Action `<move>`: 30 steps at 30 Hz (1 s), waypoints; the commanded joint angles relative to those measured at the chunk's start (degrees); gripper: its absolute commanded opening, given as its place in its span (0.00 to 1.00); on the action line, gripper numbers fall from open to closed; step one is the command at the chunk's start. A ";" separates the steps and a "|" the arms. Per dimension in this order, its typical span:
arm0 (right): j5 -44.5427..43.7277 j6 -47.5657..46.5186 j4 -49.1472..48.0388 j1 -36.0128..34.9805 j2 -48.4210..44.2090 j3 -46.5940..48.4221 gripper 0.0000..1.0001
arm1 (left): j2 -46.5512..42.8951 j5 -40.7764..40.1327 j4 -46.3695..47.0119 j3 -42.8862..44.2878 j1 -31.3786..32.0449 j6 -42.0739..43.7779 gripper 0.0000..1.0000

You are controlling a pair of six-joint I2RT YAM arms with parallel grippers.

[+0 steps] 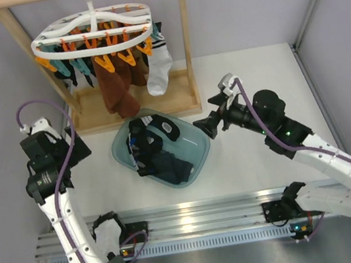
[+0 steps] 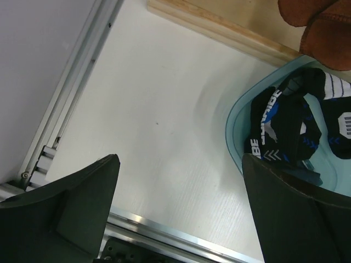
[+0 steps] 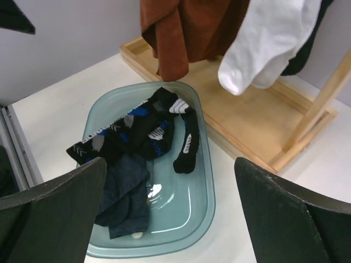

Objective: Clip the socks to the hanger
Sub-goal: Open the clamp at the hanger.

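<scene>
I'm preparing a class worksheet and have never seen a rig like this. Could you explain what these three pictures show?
Two robot arms stand at a white table. One picture looks down from above; the other two come from wrist cameras, so the dark wedges are fingers. The left gripper and right gripper are open, holding nothing. Dark socks lie in a bluish tub. Behind it, a white hanger on a wooden rack carries brown socks and a white sock.

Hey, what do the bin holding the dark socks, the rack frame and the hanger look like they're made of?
Bin: probably plastic, solid teal and glossy; its floor glints. Rack frame: pale, matte wood, seemingly unpainted. Hanger: likely white plastic, a smooth moulded lattice.
</scene>
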State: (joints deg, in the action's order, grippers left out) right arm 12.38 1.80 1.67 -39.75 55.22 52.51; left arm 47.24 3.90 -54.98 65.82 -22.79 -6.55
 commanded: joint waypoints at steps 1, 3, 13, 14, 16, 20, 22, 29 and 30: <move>-0.60 -4.26 -5.97 -3.23 3.21 3.55 1.00 | 1.79 4.08 0.05 4.13 -0.15 0.74 0.98; -1.31 -6.10 -7.03 -4.54 5.15 6.80 1.00 | 3.29 10.40 -0.39 7.82 -0.24 0.93 0.98; -2.27 -15.94 -9.05 -16.49 22.71 27.70 1.00 | 12.32 28.52 5.42 22.32 -0.94 -3.82 0.97; -2.45 -17.26 -9.14 -17.20 23.96 29.21 1.00 | 13.30 29.92 5.32 25.29 -2.68 -3.91 0.96; -2.98 -17.19 -9.67 -18.69 27.20 32.89 1.00 | 15.15 35.79 6.63 29.25 -5.06 -4.52 0.96; -1.76 -13.33 -12.82 -20.37 30.99 36.17 1.00 | 19.54 44.06 8.56 36.63 -12.34 -9.34 0.93; -1.22 -13.32 -14.93 -21.42 32.57 37.04 1.00 | 21.57 52.99 11.72 37.62 -17.00 -15.64 0.91; 0.80 -11.57 -16.00 -22.65 40.04 45.74 1.00 | 20.78 65.36 57.61 26.19 -24.85 -45.76 0.80; 0.63 -11.30 -16.87 -22.57 40.75 46.10 1.00 | 20.52 64.92 57.44 26.63 -24.85 -44.97 0.79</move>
State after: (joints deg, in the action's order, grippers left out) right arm 11.88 -10.92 -10.31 -61.30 94.56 93.86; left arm 69.41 62.46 -17.32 92.40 -47.03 -41.04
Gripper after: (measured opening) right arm 0.996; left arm 0.800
